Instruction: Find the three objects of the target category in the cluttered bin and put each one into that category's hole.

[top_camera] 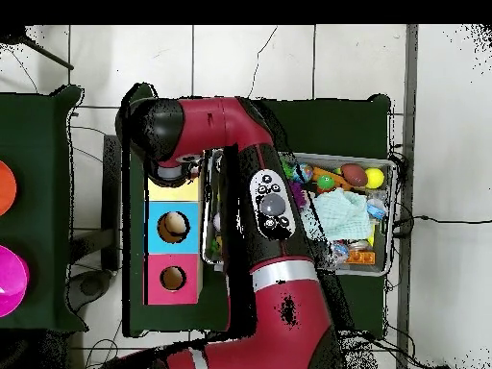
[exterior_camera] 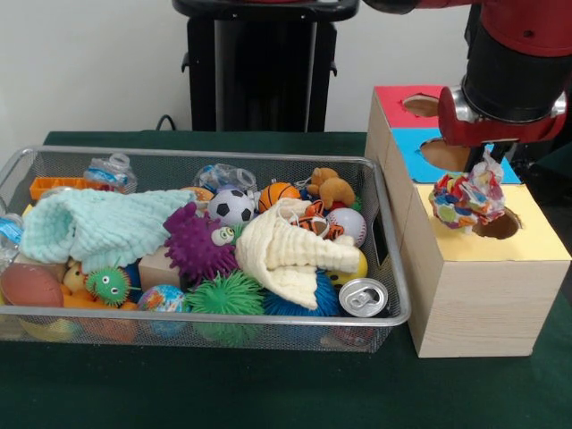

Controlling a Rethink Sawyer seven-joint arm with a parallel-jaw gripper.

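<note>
The end effector (exterior_camera: pixel 485 168) is gripping a patchwork fabric bundle (exterior_camera: pixel 467 200), dangling it just above the yellow-topped box's hole (exterior_camera: pixel 498 225).

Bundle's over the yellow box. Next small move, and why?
Probably shift slightly toward the hole, then release. The gripper holds the patchwork bundle by its top, hanging just above the yellow top; in the front view it appears a little to the picture's left of the hole.
</note>
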